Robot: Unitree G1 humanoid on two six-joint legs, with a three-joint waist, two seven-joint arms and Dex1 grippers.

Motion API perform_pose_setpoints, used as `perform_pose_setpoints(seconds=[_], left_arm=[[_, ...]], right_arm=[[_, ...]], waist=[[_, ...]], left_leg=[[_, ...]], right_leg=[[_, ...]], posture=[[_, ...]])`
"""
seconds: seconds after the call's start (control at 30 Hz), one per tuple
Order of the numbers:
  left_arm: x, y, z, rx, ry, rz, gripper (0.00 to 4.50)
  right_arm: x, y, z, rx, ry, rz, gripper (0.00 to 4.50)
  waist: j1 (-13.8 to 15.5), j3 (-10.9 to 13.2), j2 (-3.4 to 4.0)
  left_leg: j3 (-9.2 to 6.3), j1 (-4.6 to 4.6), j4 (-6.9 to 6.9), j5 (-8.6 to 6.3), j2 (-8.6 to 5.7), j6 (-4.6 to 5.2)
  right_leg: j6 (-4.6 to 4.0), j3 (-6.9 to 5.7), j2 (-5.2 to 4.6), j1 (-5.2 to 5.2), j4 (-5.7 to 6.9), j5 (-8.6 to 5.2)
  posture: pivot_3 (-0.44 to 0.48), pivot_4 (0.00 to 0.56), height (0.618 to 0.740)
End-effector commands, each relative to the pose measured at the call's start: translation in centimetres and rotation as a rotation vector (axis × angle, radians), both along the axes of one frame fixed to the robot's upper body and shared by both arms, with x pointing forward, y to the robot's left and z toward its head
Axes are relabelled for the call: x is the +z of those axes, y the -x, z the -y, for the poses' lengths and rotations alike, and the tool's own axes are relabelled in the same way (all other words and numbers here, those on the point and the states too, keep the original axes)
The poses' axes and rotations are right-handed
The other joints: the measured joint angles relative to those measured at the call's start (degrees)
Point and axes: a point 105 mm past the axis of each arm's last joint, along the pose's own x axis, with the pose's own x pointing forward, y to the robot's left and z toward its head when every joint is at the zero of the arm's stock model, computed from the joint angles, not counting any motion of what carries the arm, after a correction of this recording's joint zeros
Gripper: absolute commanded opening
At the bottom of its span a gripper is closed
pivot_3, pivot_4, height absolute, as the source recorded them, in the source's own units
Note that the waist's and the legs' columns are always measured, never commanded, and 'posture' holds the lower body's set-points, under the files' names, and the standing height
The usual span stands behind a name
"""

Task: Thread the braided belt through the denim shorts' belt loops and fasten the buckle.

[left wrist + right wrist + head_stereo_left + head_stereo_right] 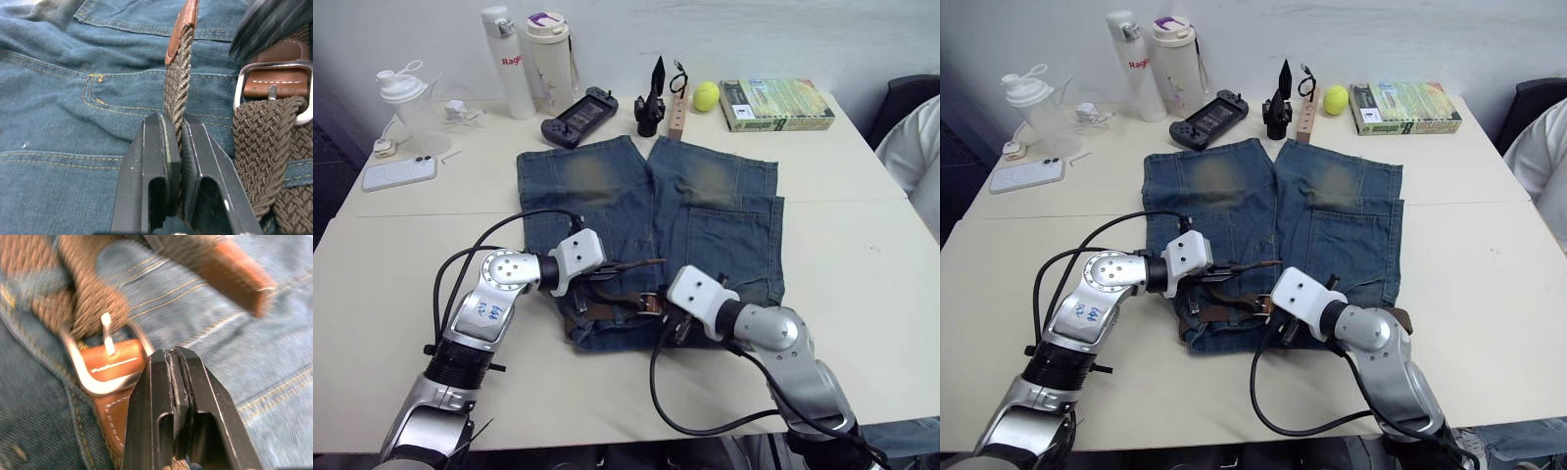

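The denim shorts (705, 215) lie flat in the middle of the table, waistband toward me. The braided belt (617, 308) runs along the waistband. My left gripper (174, 120) is shut on the belt's free end, which stands on edge between the pads, its leather tip (183, 24) pointing away. The silver buckle (238, 93) lies just beside it with braid passing through the frame. A belt loop (298, 174) crosses the braid near the buckle. My right gripper (173, 355) is shut, its tips beside the buckle (80, 372) and over its leather tab.
Along the table's far edge stand two bottles (509, 59), a shaker cup (411, 103), a phone (399, 172), a game controller (579, 116), a black stand (651, 103), a tennis ball (706, 95) and a book (775, 104). A person's sleeve (920, 157) is at the right edge.
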Motion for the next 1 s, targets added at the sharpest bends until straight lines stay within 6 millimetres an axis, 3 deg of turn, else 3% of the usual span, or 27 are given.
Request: perform_pose_setpoints(seconds=[0.03,0.07,0.17,0.27,0.33,0.6,0.83,1.0], left_arm=[[0.7,0.7,0.4,-0.034,-0.015,0.063,0.00],[0.7,0.8,0.5,-0.040,-0.021,0.068,0.00],[0.9,0.8,0.6,-0.041,-0.014,0.067,0.00],[1.0,0.7,0.5,-0.036,-0.006,0.064,0.00],[1.1,0.7,0.7,-0.036,0.004,0.062,0.00],[2.2,0.2,0.9,-0.026,0.039,0.058,0.00],[3.3,-0.8,0.4,0.010,0.060,0.066,0.00],[3.1,-0.9,0.2,0.010,0.049,0.062,0.00]], right_arm=[[1.9,1.0,0.6,-0.002,-0.065,0.003,0.06],[1.9,1.4,1.0,-0.002,-0.064,-0.009,0.06],[1.9,3.3,1.6,0.064,-0.064,-0.050,0.90],[1.8,5.5,1.4,0.161,-0.080,-0.105,2.25],[0.4,5.8,1.8,0.180,0.035,-0.085,3.09],[-2.3,3.3,2.1,0.072,0.155,0.017,3.09],[-2.8,2.5,2.0,0.028,0.173,0.053,3.09],[-2.7,1.5,2.4,-0.030,0.182,0.084,3.09]], waist=[[0.0,0.0,0.01],[0.0,0.0,0.01],[0.1,0.2,-0.04],[0.1,0.3,-0.13],[0.1,0.3,-0.15],[0.1,0.4,-0.31],[0.2,0.5,-0.35],[0.1,0.5,-0.35]], left_leg=[[0.00,0.01,0.00,0.00,0.02,-0.01],[0.01,0.02,-0.02,0.00,0.03,-0.01],[0.06,0.02,-0.02,-0.01,0.02,0.00],[0.06,0.02,-0.01,-0.02,0.00,0.03],[0.06,0.03,-0.01,-0.01,0.03,0.02],[0.15,0.11,-0.01,0.04,0.05,-0.06],[0.18,0.10,0.07,0.08,0.03,-0.06],[0.19,0.13,0.07,0.09,0.04,-0.07]], right_leg=[[0.00,0.00,0.03,0.00,0.02,0.00],[-0.01,0.00,0.05,-0.01,0.02,-0.01],[-0.01,0.04,0.02,-0.02,0.02,-0.01],[0.00,0.09,0.00,-0.02,0.01,0.00],[0.00,0.09,0.02,-0.02,0.02,0.00],[0.00,0.06,0.06,-0.04,0.12,0.00],[0.01,0.03,0.08,-0.03,0.18,0.00],[0.01,0.04,0.11,-0.04,0.21,0.00]], posture=[[0.000,0.150,0.720],[0.000,0.150,0.720],[0.000,0.150,0.720],[0.000,0.150,0.720],[0.000,0.150,0.720],[0.000,0.150,0.720],[0.000,0.150,0.720],[0.000,0.150,0.720]])
